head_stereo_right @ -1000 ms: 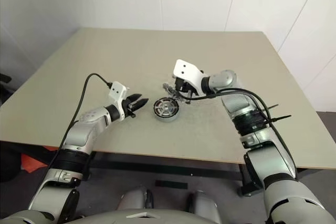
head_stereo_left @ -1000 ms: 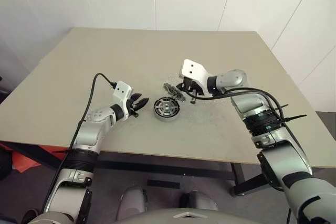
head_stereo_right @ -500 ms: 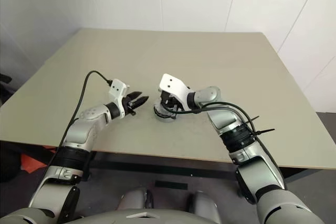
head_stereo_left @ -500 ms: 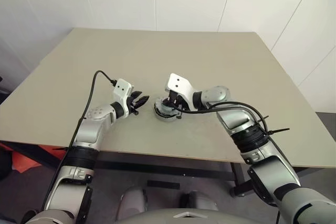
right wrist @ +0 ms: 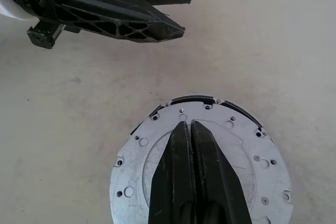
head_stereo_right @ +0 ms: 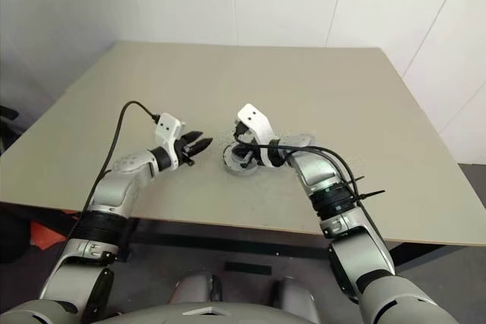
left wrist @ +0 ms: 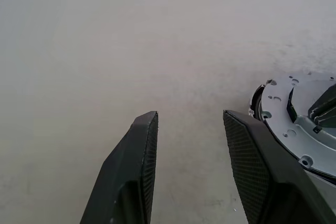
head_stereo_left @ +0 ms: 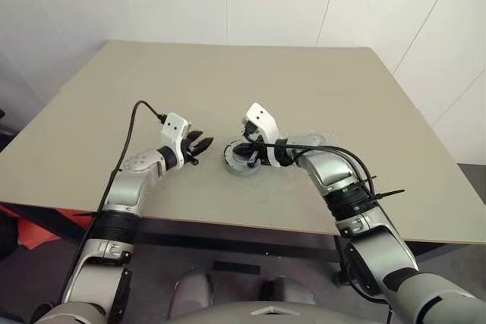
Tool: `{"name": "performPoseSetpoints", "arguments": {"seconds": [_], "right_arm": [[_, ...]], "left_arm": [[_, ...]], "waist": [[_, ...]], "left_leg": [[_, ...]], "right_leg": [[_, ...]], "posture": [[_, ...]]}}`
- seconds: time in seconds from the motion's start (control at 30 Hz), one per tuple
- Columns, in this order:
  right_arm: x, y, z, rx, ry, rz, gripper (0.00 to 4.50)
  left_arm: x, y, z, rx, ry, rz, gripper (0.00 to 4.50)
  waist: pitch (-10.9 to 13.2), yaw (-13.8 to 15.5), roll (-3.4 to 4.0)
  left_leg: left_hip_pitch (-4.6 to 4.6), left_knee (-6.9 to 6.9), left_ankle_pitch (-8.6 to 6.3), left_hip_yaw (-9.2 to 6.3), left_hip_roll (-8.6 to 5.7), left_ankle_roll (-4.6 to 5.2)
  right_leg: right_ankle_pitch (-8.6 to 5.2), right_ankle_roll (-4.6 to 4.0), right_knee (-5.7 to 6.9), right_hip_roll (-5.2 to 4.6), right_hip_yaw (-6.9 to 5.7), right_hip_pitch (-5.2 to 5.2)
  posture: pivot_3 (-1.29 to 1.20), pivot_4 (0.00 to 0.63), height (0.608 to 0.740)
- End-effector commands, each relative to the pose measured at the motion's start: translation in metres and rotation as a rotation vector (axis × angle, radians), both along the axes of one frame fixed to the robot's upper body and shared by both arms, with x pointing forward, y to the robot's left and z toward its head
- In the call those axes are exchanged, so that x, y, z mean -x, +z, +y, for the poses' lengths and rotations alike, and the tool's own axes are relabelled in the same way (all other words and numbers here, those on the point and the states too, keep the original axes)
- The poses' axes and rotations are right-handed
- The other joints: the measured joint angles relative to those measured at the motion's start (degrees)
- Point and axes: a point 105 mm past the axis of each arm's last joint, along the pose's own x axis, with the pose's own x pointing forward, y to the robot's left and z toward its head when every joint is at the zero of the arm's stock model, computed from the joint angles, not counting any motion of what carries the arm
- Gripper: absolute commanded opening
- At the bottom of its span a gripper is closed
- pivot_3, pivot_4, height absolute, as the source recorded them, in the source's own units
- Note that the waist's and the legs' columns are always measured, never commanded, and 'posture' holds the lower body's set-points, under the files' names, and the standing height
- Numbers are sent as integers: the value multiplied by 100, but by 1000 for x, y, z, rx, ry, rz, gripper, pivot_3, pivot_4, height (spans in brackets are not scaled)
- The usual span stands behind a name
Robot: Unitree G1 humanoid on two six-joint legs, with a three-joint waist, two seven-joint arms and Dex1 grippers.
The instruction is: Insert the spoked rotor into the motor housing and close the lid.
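Now right claw (right wrist: 190, 129) down on lid (right wrist: 136, 182)

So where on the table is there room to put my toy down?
The far half of the beige table, toward the white wall, is bare, and so are both side edges. It is crowded near the front middle: the round grey metal lid lies between the left gripper and right gripper.

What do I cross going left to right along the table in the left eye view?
Left gripper, fingers apart → grey disc lying flat on the table → right arm's elbow.
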Motion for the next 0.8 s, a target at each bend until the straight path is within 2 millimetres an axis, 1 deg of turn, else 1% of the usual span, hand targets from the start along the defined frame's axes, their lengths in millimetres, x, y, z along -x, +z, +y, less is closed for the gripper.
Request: {"name": "performPoseSetpoints", "arguments": {"seconds": [0.03, 0.13, 0.2, 0.27, 0.33, 0.37, 0.43, 0.5, 0.57, 0.63, 0.73, 0.77, 0.8], "right_arm": [[-3, -8, -7, -16, -49, 35, 33], [-3, -13, -8, -13, -54, 38, 33], [-1, -10, -6, -33, -38, 27, 33], [-1, 2, -4, -93, -15, -4, 33], [-10, 18, -6, -150, -37, -77, 33], [-12, 22, -8, -158, -43, -102, 33], [-16, 36, -10, -194, -39, -118, 33], [-19, 49, -11, -211, -31, -184, 33], [-20, 51, -14, -177, -9, -260, 33], [-17, 46, -16, -145, 21, -287, 33], [-11, 41, -16, -146, 52, -286, 594], [-10, 39, -16, -135, 63, -295, 830], [-9, 36, -17, -125, 74, -300, 1210]], "left_arm": [[-10, 24, 10, 8, 29, -69, 2092], [-14, 28, 14, 4, 41, -78, 2092], [-15, 28, 15, 3, 42, -79, 2092], [-15, 29, 15, 2, 42, -80, 2092], [-15, 29, 14, 3, 40, -81, 2092], [-15, 28, 14, 3, 38, -81, 2092], [-14, 28, 10, 21, 25, -75, 2092], [-12, 29, 7, 38, 9, -69, 2092], [-11, 31, 4, 54, -6, -74, 2092], [-10, 34, 4, 63, -16, -83, 2092], [-12, 37, 7, 66, -6, -91, 2092], [-12, 37, 9, 65, -3, -92, 2092], [-13, 37, 10, 64, -1, -91, 2092]], "waist": [[0, 1, 0], [0, 1, 0], [0, 1, 0], [0, 1, 0], [1, 1, 0], [1, 0, 0], [1, -3, 0], [1, -2, 0], [1, -1, 0], [1, 3, 0], [1, 0, 0], [1, -1, -1], [1, 0, -1]], "left_leg": [[4, -1, 1, 0, 0, -1], [27, -5, 1, 0, 0, -2], [49, -10, 0, 1, -1, -1], [70, -18, -1, 1, -1, 0], [71, -20, -2, 1, -1, 1], [67, -20, -1, 1, -1, -1], [64, -20, 0, 2, -1, -2], [59, -22, 0, 2, -2, -2], [59, -24, 0, 3, -2, -2], [58, -26, 0, 3, -2, -2], [55, -27, -2, 3, -3, 0], [55, -28, -2, 3, -3, 1], [54, -28, -5, 3, -3, 6]], "right_leg": [[0, 0, 0, 0, 0, 3], [-2, 3, -3, 0, 0, 24], [-17, 29, -8, 0, 1, 42], [-22, 39, -17, 0, 1, 68], [-23, 41, -20, 0, 1, 70], [-23, 40, -20, 0, 1, 66], [-13, 22, -20, 0, 1, 61], [-5, 9, -20, 0, 1, 55], [-4, 7, -20, 0, 1, 55], [-5, 7, -24, 0, 1, 55], [-5, 7, -27, 0, 1, 53], [-5, 7, -27, 0, 1, 53], [-5, 7, -28, 0, 1, 52]], "posture": [[0, 0, 740], [0, 0, 740], [0, 0, 740], [0, 0, 740], [0, 0, 740], [0, 0, 740], [0, 0, 740], [0, 0, 740], [0, 0, 740], [0, 0, 740], [0, 0, 740], [0, 0, 740], [0, 0, 740]]}}
